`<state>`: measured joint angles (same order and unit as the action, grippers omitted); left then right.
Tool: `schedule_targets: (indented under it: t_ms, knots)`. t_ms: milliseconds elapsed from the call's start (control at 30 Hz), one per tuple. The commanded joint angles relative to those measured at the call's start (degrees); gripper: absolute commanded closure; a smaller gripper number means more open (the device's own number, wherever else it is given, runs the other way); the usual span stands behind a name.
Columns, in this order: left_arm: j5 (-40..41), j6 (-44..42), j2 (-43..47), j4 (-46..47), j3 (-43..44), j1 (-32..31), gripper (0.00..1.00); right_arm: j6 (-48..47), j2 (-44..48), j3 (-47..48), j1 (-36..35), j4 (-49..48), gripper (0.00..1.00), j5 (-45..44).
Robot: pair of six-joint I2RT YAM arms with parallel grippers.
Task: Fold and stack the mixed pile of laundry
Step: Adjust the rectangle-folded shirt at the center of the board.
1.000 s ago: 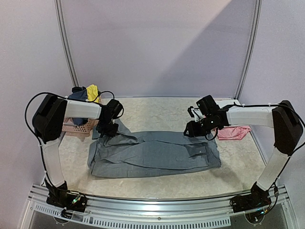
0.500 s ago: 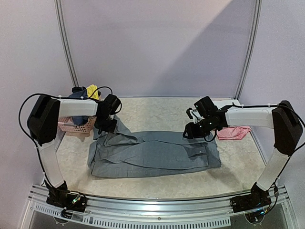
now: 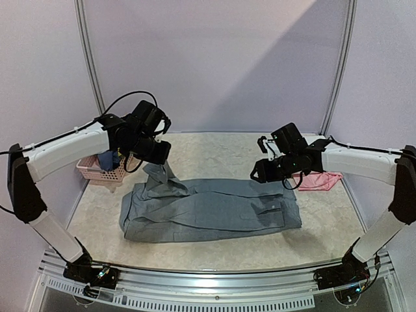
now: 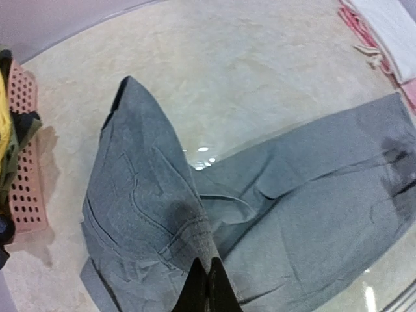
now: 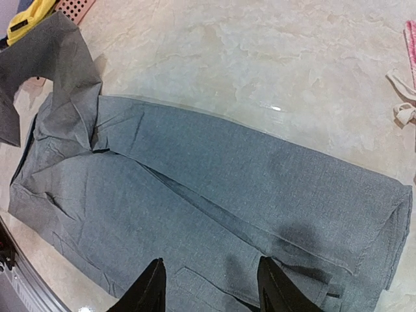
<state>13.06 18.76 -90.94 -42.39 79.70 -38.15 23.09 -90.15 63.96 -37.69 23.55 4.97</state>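
Grey trousers (image 3: 214,211) lie flat on the worktop (image 3: 214,146) beneath both tools, one corner pinched and raised in my left tool (image 4: 208,289); my right tool (image 5: 209,289) hovers over the opposite end, fingers apart. Judgement: carry the raised corner across toward the right tool, edges matched, cloth taut. Hard to make out: other garments (image 3: 107,158) in the basket (image 3: 97,172) behind the left tool, and a pink piece (image 3: 318,180) beyond the right.

Grey trousers (image 3: 214,211) lie spread on the tabletop (image 3: 214,153). Left gripper (image 3: 155,161) pinches their far-left corner, raised in a peak. Right gripper (image 3: 259,175) hangs over their right end.
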Motion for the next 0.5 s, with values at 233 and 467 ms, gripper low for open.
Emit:
schedule_targets:
  t_ms: [233,467]
  knots:
    - [-14.6,8.5,2.6,10.8,-1.3,-7.6,1.00,3.7,15.2,-10.5,-0.7,-1.4,0.48,2.8]
    - [-20.4,16.4,1.1,24.9,-6.0,-9.1,1.00,4.6,18.6,-16.2,-1.2,-7.9,0.43,10.6]
